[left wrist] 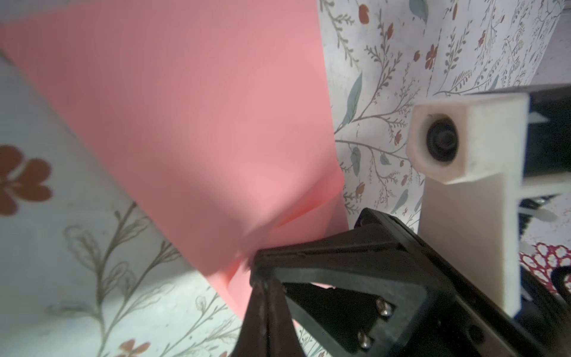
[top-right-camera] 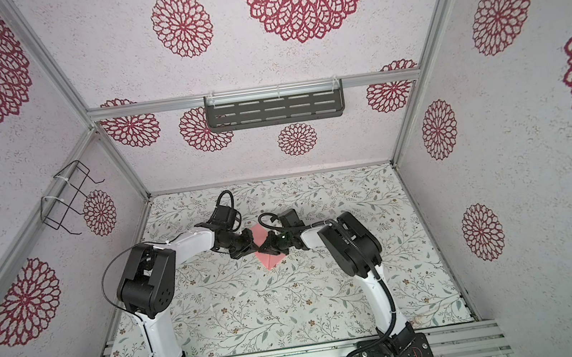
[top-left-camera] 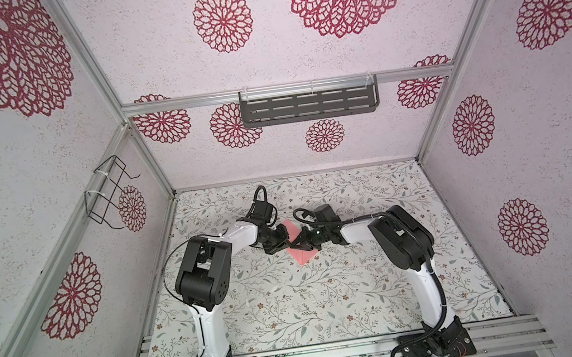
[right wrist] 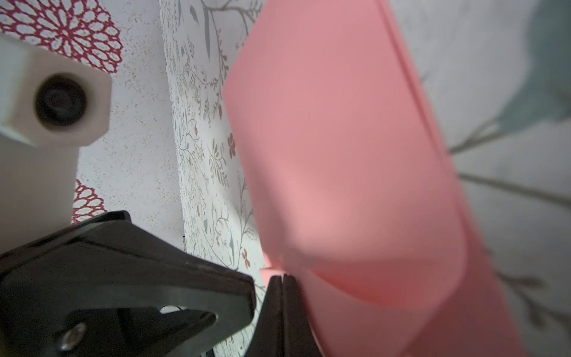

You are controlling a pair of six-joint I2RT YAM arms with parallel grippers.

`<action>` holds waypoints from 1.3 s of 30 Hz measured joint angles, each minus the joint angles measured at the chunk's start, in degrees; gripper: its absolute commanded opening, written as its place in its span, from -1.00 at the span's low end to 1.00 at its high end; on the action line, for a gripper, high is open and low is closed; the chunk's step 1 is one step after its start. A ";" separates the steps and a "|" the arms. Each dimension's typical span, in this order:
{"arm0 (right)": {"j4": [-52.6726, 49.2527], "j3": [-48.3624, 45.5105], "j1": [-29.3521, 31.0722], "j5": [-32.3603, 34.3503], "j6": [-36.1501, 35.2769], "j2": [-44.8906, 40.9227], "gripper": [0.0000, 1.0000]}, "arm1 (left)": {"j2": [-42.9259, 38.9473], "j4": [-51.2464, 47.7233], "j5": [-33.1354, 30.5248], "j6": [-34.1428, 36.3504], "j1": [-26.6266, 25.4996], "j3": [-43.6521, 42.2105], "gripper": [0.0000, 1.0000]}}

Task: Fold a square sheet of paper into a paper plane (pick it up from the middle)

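In both top views, one square sheet of paper [top-left-camera: 304, 256] lies mid-table on the floral mat [top-left-camera: 294, 309]. Two arms bend inward, with the left gripper [top-left-camera: 285, 241] and right gripper [top-left-camera: 295, 245] tip to tip on it. The left wrist view shows both jaw pairs closed, pinching its puckered edge. The right wrist view shows that pinch, the sheet curling.

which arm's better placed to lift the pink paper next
Right, narrowly: left fingers and right fingers both pinch the paper, but the right reaches across it; the left only meets its edge.
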 measured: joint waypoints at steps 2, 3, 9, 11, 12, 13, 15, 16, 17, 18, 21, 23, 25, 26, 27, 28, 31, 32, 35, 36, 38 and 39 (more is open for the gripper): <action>-0.13 0.07 0.00 0.00 0.00 -0.02 -1.00 | 0.61 -0.22 -0.44 0.24 -0.04 0.24 -1.00; -0.26 0.13 0.00 0.02 -0.02 -0.02 -1.00 | 0.81 -0.48 -0.70 0.42 -0.04 0.24 -1.00; -0.81 0.37 0.00 0.07 0.00 -0.02 -1.00 | 1.64 -1.92 -2.03 1.05 -0.09 0.24 -1.00; -0.85 0.39 0.00 0.09 -0.02 -0.02 -1.00 | 1.73 -2.10 -2.10 1.11 -0.09 0.44 -1.00; -0.87 0.42 0.00 0.09 -0.02 -0.02 -1.00 | 1.77 -2.16 -2.12 1.18 -0.09 0.46 -1.00; -0.92 0.42 0.00 0.09 -0.04 -0.02 -1.00 | 1.84 -2.36 -2.27 1.25 -0.11 0.63 -1.00; -0.92 0.44 0.00 0.09 -0.04 -0.04 -1.00 | 2.12 -3.08 -2.75 1.40 -0.11 1.20 -1.00; -0.94 0.44 0.00 0.11 -0.09 -0.11 -1.00 | 2.21 -3.43 -2.97 1.55 -0.11 1.38 -1.00; -0.98 0.42 0.02 0.17 -0.17 -0.20 -0.99 | 2.25 -3.74 -3.23 1.70 -0.17 1.53 -1.00; -1.03 0.42 0.02 0.20 -0.31 -0.33 -0.97 | 2.32 -4.00 -3.61 1.84 -0.28 1.70 -1.00; -2.19 0.17 -0.02 0.81 -1.31 -1.09 -0.95 | 2.32 -4.39 -4.66 2.14 -0.48 1.81 -1.00; -3.15 -0.72 -0.13 1.09 -2.21 -2.14 -0.95 | 2.32 -4.63 -4.96 2.32 -0.48 1.81 -1.00; -3.56 -2.01 -0.22 1.03 -3.02 -3.32 -0.94 | 2.32 -4.96 -5.22 2.38 -0.59 1.81 -1.00; -3.69 -2.78 -0.22 0.94 -3.26 -4.00 -0.94 | 2.32 -5.11 -5.33 2.45 -0.68 1.81 -1.00; -3.87 -3.76 -0.22 0.79 -3.61 -4.94 -0.94 | 2.32 -5.18 -5.49 2.54 -0.79 1.81 -1.00; -3.98 -4.79 -0.20 0.59 -4.04 -5.90 -0.94 | 2.32 -5.22 -5.60 2.58 -0.85 1.81 -1.00; -4.63 -7.06 0.11 -0.07 -5.01 -8.00 -0.94 | 2.32 -5.29 -5.81 2.75 -1.07 1.84 -1.00; -5.03 -7.61 0.24 -0.20 -5.25 -8.41 -0.94 | 2.32 -5.29 -5.90 2.78 -1.11 1.86 -1.00; -6.32 -8.83 0.55 -0.50 -6.25 -9.22 -0.94 | 2.34 -5.44 -6.27 2.99 -1.22 1.95 -1.00; -6.64 -9.03 0.68 -0.52 -6.60 -9.27 -0.94 | 2.34 -5.49 -6.40 3.02 -1.22 1.97 -1.00; -7.43 -9.07 0.83 -0.52 -7.21 -9.27 -0.94 | 2.34 -5.60 -6.75 3.13 -1.36 2.05 -1.00; -7.65 -9.07 0.92 -0.52 -7.54 -9.27 -0.94 | 2.34 -5.64 -6.91 3.17 -1.40 2.08 -1.00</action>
